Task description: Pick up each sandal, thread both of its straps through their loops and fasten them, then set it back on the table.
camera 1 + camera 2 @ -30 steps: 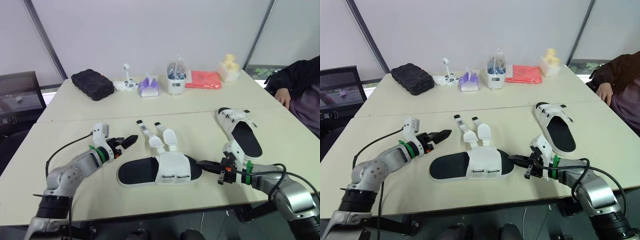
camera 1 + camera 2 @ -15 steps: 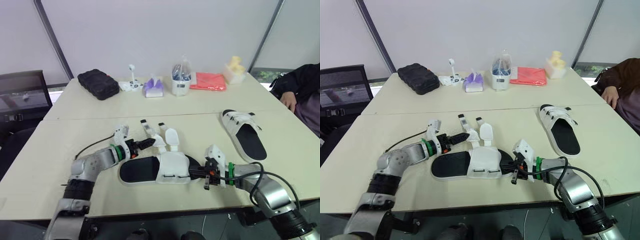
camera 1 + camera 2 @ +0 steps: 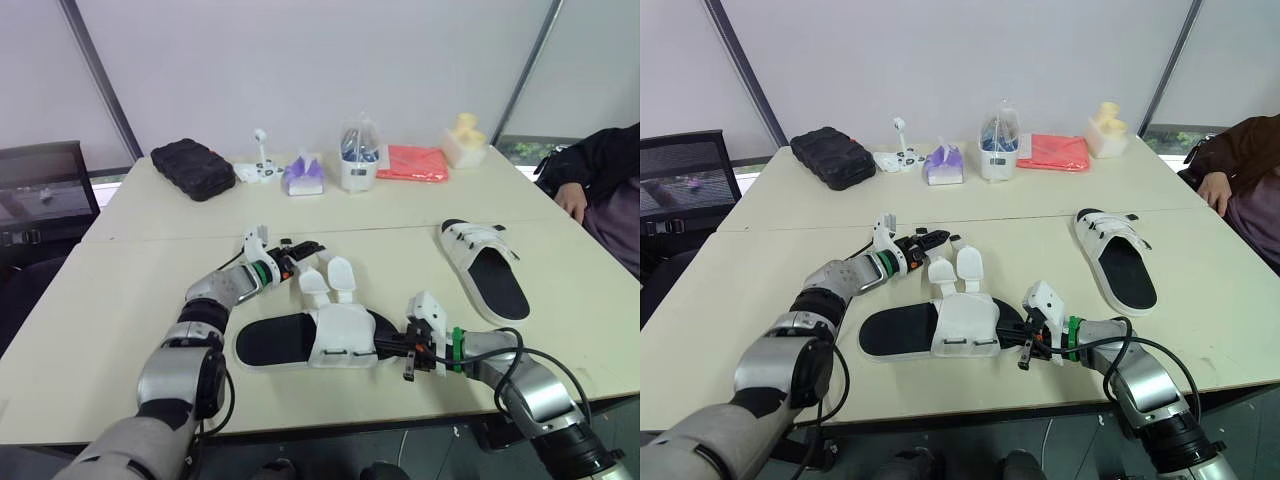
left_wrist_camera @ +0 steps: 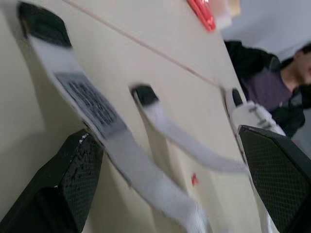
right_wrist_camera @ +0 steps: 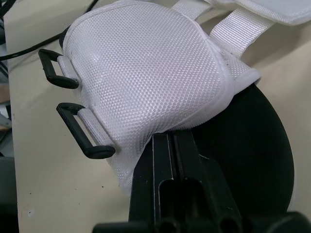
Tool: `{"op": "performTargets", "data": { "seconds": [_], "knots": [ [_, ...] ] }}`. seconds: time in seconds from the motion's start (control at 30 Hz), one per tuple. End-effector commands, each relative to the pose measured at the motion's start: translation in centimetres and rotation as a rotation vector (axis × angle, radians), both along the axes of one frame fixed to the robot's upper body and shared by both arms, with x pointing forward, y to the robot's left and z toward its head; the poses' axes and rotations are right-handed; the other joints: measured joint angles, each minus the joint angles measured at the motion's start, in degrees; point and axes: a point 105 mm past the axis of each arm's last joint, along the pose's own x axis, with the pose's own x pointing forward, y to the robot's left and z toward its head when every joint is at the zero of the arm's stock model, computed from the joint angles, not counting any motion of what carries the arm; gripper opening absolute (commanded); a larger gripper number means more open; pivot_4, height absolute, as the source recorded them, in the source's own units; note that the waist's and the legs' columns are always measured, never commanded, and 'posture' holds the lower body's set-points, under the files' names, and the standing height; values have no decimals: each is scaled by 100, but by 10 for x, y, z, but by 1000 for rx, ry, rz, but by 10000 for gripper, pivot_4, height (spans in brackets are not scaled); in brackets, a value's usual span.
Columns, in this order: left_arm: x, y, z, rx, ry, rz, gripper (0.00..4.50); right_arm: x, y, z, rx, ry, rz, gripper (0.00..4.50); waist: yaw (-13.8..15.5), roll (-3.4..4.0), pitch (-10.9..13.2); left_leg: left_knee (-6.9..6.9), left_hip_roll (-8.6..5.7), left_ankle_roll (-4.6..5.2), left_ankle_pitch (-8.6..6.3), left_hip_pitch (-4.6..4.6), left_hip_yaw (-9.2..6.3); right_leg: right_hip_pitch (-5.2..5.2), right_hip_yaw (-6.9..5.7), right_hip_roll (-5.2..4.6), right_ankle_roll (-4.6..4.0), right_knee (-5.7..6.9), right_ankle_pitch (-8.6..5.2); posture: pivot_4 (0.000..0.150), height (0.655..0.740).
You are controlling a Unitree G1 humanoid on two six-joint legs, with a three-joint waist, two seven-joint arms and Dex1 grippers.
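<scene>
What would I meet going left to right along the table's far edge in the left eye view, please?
Black textured case, small white stand, purple tissue pack, white tub under clear plastic, folded red cloth, pale yellow block.

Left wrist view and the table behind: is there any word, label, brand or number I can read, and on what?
No text can be read.
Dark patch on the strap: too blurred to read.
Any print on the purple pack and the clear container: too small to read.
</scene>
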Motion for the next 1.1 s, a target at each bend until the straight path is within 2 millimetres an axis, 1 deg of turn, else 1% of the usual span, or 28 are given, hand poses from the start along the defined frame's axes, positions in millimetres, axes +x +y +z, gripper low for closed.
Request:
{"op": "performTargets", "data": {
  "seconds": [0.03,0.1,0.2,0.33,0.47,0.5,0.57,0.6,0.67,0.7,0.73,0.77,0.8,0.83,0.87,0.93,0.97,1.03,1.1],
  "knots": [
    [6,4,1,23,-23,33,42399,-2,5,-5,-3,12,2,49,-8,0,0,0,0,0,0,0,0,0,0,0,0,0,0,1500,7400],
    [7,0,5,26,-41,24,36058,-2,5,-5,-1,8,-6,0,-18,0,0,0,0,0,0,0,-1,1,0,1,0,0,0,1500,7400],
    [9,-2,11,24,-68,21,20931,-2,4,-6,2,8,-16,0,-19,-2,1,0,0,0,0,0,-1,0,-1,1,1,0,0,1500,7400],
    [10,0,14,26,-80,26,626,-2,4,-7,4,9,-22,0,-29,-4,2,0,1,0,0,-1,-2,-1,-2,2,1,0,1,1500,7400],
    [11,4,18,33,-101,15,626,-2,5,-9,5,10,-27,0,-46,-4,2,0,1,0,0,-1,-2,0,-2,4,1,0,1,1500,7400],
    [12,5,22,67,-137,7,626,-1,5,-9,5,10,-29,0,-57,-4,2,-1,2,0,-1,-1,-2,-1,-3,4,1,0,1,1500,7400],
    [13,2,38,131,-255,-42,626,-1,4,-10,3,9,-32,0,-82,-7,4,-1,2,0,-1,-1,-3,-1,-4,4,1,0,1,1500,7400],
    [13,-2,51,201,-371,-83,626,0,3,-10,1,9,-34,0,-92,-7,4,-1,1,0,0,-2,-4,-1,-5,4,1,0,1,1500,7400],
    [8,-11,68,293,-535,-158,626,0,1,-11,-2,8,-37,0,-100,-10,6,-1,1,-1,0,-5,-4,-2,-5,4,1,0,1,1500,7400],
    [5,-14,72,321,-589,-186,626,0,1,-11,-3,8,-38,0,-100,-10,6,-1,1,-2,-1,-5,-4,-2,-5,3,1,-1,1,1500,7400],
    [-2,-21,78,401,-708,-245,626,1,-1,-11,-5,9,-40,0,-99,-9,5,-1,1,-2,-1,-5,-3,-2,-5,2,1,-1,1,1500,7400],
    [-23,-30,84,566,-943,-360,626,1,-2,-12,-8,11,-41,0,-111,-3,1,-2,1,-2,-1,-5,-3,-1,-4,2,1,-2,1,1500,7400],
    [-43,-40,83,672,-1104,-463,626,1,-3,-13,-11,13,-41,0,-138,4,-2,-8,1,-3,-2,-4,-2,-1,-2,-1,1,-7,1,1500,7400],
    [-63,-44,74,767,-1234,-557,626,2,-4,-13,-12,13,-42,0,-147,9,-5,-18,3,-9,-6,0,7,-2,13,-8,0,-10,1,1500,7400],
    [-76,-40,64,844,-1328,-597,626,2,-5,-14,-14,14,-41,0,-139,11,-7,-26,6,-13,-9,4,10,-3,20,-7,-1,-13,2,1500,7400],
    [-90,-29,49,997,-1504,-633,626,3,-5,-15,-16,14,-42,0,-107,11,-7,-37,9,-15,-10,10,9,-3,22,-6,-3,-19,2,1500,7400],
    [-95,-24,44,1066,-1595,-646,626,4,-6,-16,-17,13,-44,0,-99,10,-7,-38,11,-16,-10,9,7,-6,22,-4,-8,-19,6,1500,7400],
    [-104,-17,42,1159,-1777,-652,626,5,-7,-17,-18,13,-45,0,-65,9,-6,-35,15,-20,-7,8,2,-8,20,-2,-19,-20,12,1500,7400],
    [-107,-11,43,1234,-1932,-643,626,6,-6,-17,-17,13,-46,0,-2,8,-7,-31,17,-29,-12,10,1,0,17,-1,-21,-26,12,1500,7400]
  ]
}}
